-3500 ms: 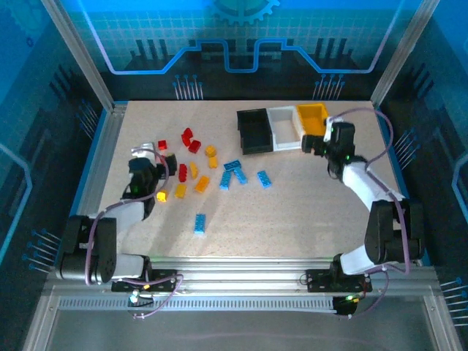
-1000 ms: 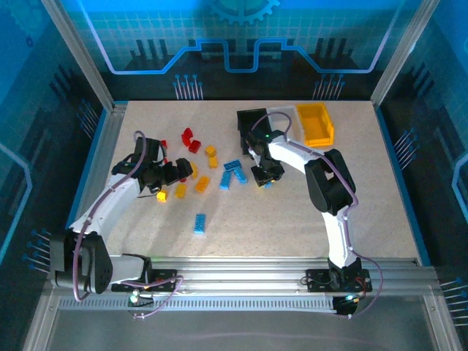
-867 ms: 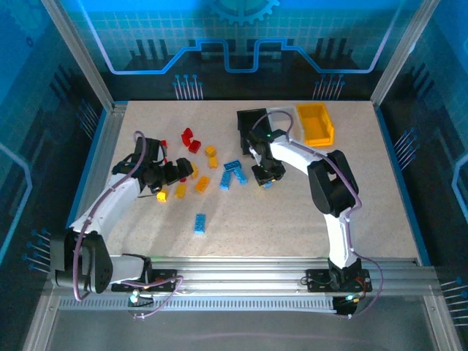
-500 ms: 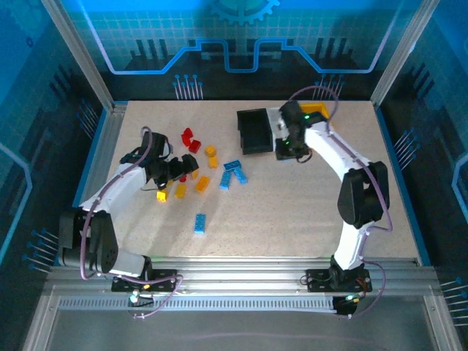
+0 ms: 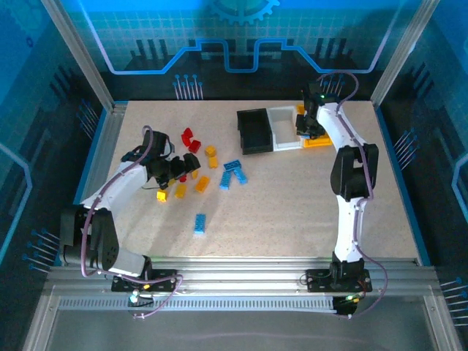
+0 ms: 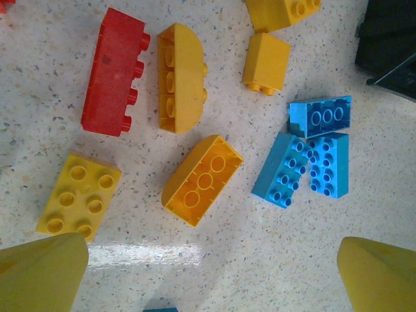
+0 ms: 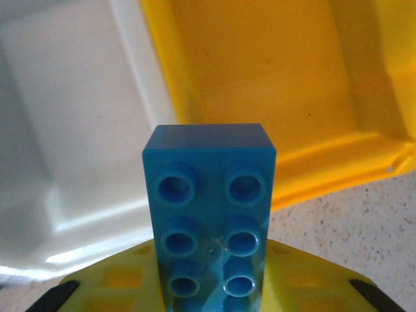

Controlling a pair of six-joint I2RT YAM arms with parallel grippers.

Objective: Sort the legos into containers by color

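nearest the arm bases, one light blue brick (image 5: 199, 223) lies alone on the table (image 5: 292, 212), well apart from the rest.

further out, the left end effector (image 6: 208, 276) hangs over the main scatter with its jaws spread wide and nothing between them. below it the left wrist view shows a red brick (image 6: 115, 81), a yellow square brick (image 6: 78, 203), an orange-yellow rounded brick (image 6: 201, 180) and a cluster of light blue bricks (image 6: 312, 153), all loose on the table and none of them binned.

at the far edge stand the black bin (image 5: 254, 133), the white bin (image 7: 71, 117) and the yellow bin (image 7: 273, 71), touching side by side. the right end effector (image 5: 307, 129) is closed on a blue brick (image 7: 209, 201), studs facing the wrist camera, and it holds that brick above the shared wall between the white and yellow bins.

the step in hand, as i judge it, is the release of this brick. opened here, the brick could strike the wall and tip into either bin. i would keep the yellow bin for the blue bricks, so i would shift toward the yellow bin until the whole brick hangs over its floor. i would then lower it inside the rim and open slowly, to keep it from bouncing out.
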